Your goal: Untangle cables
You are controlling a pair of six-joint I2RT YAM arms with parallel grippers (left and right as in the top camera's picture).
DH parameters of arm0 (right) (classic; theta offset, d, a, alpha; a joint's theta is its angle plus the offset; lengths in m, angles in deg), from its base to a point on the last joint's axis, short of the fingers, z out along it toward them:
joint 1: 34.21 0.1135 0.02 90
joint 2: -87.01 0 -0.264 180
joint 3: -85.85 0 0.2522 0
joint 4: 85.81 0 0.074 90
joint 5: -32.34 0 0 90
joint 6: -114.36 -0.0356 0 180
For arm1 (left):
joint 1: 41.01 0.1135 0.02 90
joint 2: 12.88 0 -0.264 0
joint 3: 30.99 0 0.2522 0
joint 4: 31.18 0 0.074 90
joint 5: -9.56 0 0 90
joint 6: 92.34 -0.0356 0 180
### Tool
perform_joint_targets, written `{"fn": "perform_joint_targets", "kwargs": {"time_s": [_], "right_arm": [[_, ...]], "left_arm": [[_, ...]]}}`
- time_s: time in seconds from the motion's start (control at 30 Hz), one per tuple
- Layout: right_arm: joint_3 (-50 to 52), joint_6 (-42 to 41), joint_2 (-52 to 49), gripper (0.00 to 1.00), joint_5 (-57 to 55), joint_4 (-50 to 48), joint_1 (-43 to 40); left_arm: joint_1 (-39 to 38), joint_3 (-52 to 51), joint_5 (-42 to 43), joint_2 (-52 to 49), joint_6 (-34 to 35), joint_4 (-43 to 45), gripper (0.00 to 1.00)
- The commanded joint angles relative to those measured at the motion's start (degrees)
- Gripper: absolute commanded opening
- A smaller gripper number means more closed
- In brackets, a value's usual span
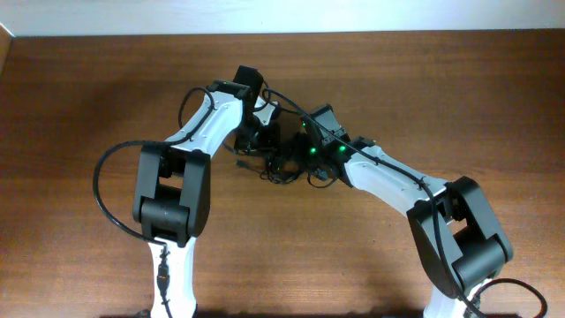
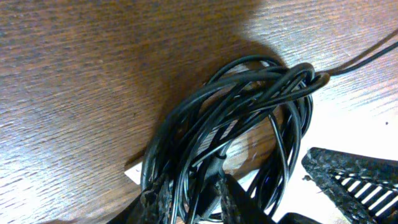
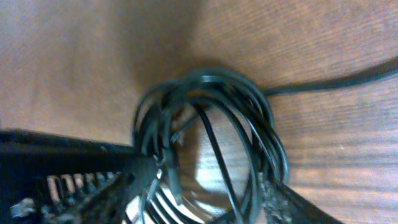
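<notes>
You have a wide brown wooden table (image 1: pixel 88 88) with both arms folded in over its middle, the left arm (image 1: pixel 190 132) and the right arm (image 1: pixel 397 181) nearly meeting head to head. Between them sits the task's thing: the cables (image 2: pixel 249 93), a tight black coil of many loops lying on the wood just under both wrists, not yet separated. Your right gripper (image 3: pixel 186 193) stands released, jaws wide apart with most of the coil sitting in the gap between them. Your left gripper (image 2: pixel 189 199) has several strands running between its fingers, and you cannot tell whether it is pinching them or has let go. Here lies the risk: if the left claw grips more than one strand and you pull, the loops will likely cinch tighter where they cross at the coil's far edge. If the right claw closes from here, it may grab the whole bundle, not a single cord. With the two heads so close, any sideways pull could knock them together. One loose strand (image 2: pixel 367 56) trails off the coil; drag it blindly and its far end may snag.
</notes>
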Motion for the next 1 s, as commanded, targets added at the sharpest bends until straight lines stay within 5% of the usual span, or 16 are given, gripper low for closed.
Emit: {"fn": "perform_joint_targets", "kwargs": {"time_s": [0.0,0.2,0.37,0.53,0.63,0.77,0.97], "right_arm": [[-0.7,0.8,1.3,0.61,-3.8,-1.1,-0.4],[-0.5,0.8,-0.6,0.46,-5.4,-0.2,-0.4],[-0.2,0.8,-3.9,0.42,-5.4,1.3,-0.4],[-0.2,0.8,-4.1,0.12,-0.2,7.9,-0.4],[-0.2,0.8,-4.1,0.05,8.8,9.8,-0.4],[-0.6,0.8,-3.2,0.04,20.0,9.7,-0.5],[-1.8,0.8,2.0,0.04,20.5,9.7,-0.1]], "left_arm": [[-0.2,-0.4,-1.0,2.1,0.0,-0.1,0.03],[-0.2,-0.4,-1.0,2.1,0.0,-0.1,0.0],[-0.2,-0.4,-1.0,2.1,0.0,0.0,0.0],[-0.2,-0.4,-1.0,2.1,0.0,-0.1,0.0],[-0.2,-0.4,-2.3,2.1,0.1,0.0,0.0],[-0.2,-0.4,-3.8,2.1,0.9,-0.1,0.0],[-0.2,-0.4,-3.7,2.1,0.9,0.0,0.0]]}}
